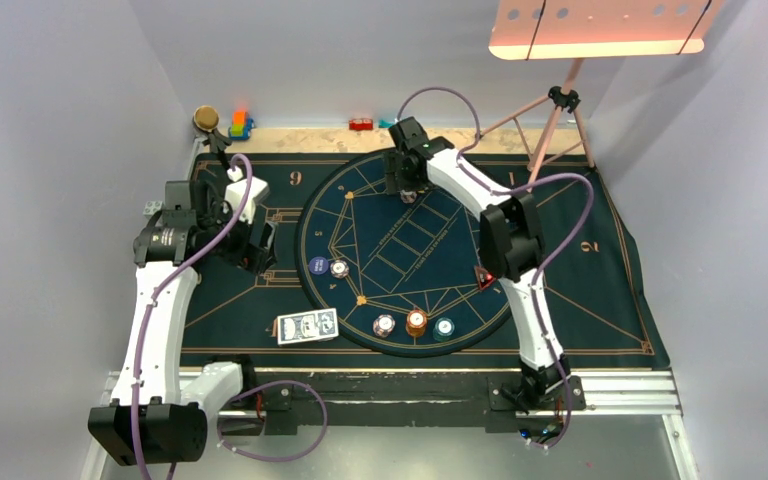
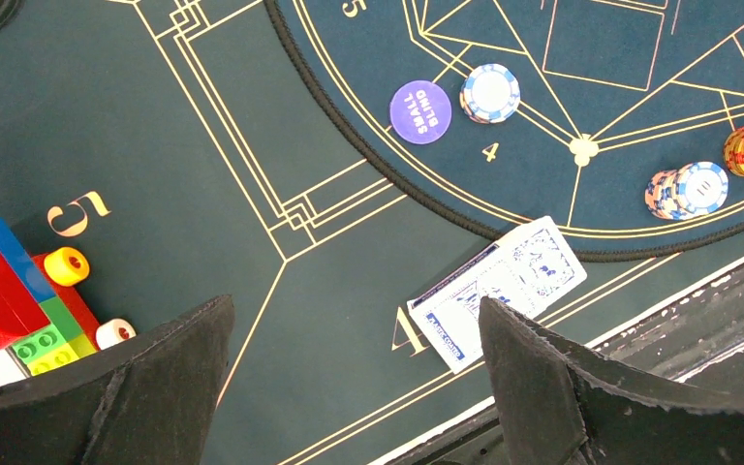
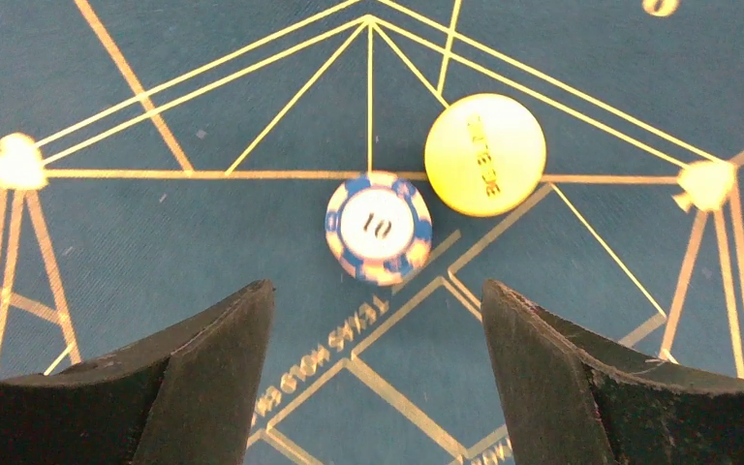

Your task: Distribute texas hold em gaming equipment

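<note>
At the upper middle of the overhead view, open mat [image 3: 203,232] surrounds the right hand [image 3: 376,300], spread wide over a white chip [image 3: 379,227] and seemingly not touching it; the left hand [image 2: 354,310] gapes empty.

Your left arm [image 1: 160,300] sits folded on the left side with the elbow bent. Your left gripper [image 2: 354,308] points down, jaws spread wide. Your right arm [image 1: 520,270] reaches far forward and inward. Your right gripper [image 3: 378,291] faces straight down, jaws apart; it looks low, but the height is hard to judge.
</note>
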